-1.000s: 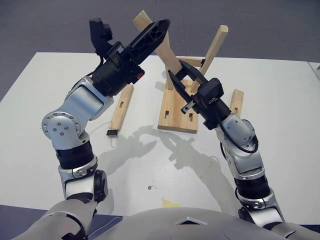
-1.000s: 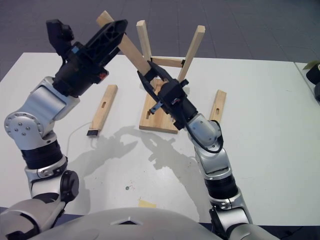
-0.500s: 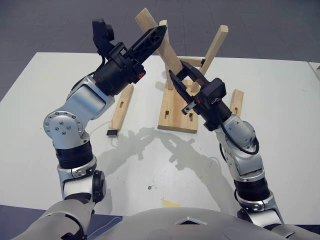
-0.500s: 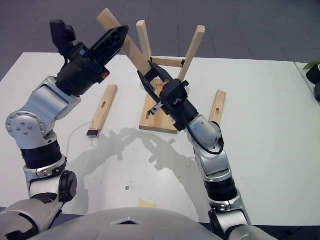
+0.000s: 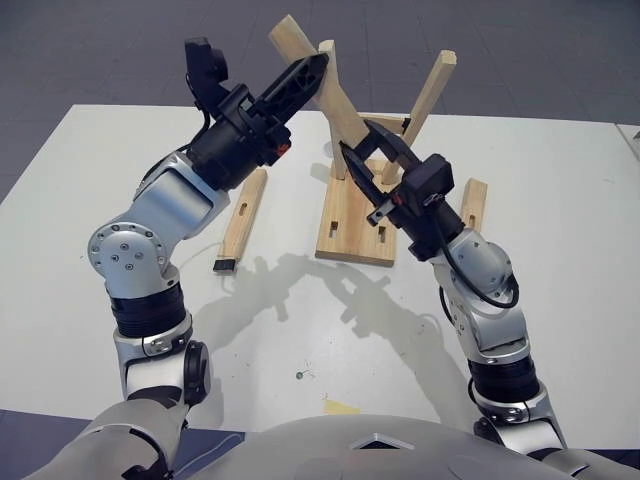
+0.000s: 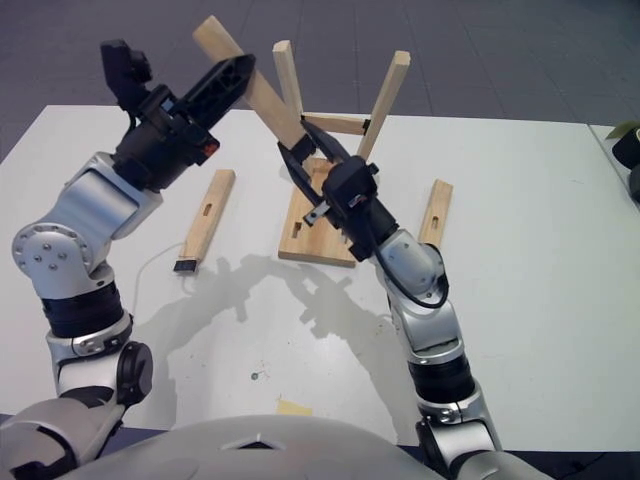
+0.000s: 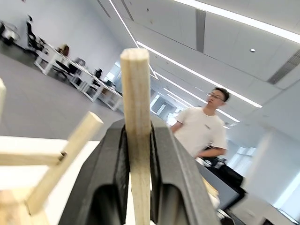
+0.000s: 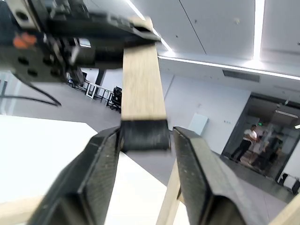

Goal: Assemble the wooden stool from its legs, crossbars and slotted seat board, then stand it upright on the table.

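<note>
The left gripper is clamped on a leg, holding it slanted in the air above the seat board, which lies flat on the table. The right gripper sits at the leg's black-capped lower end; whether it grips cannot be told. A loose piece lies left of the board.

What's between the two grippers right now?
One wooden leg spans the gap. The left gripper clamps it, and its black-capped end sits in the right gripper. The right wrist view shows this best.
</note>
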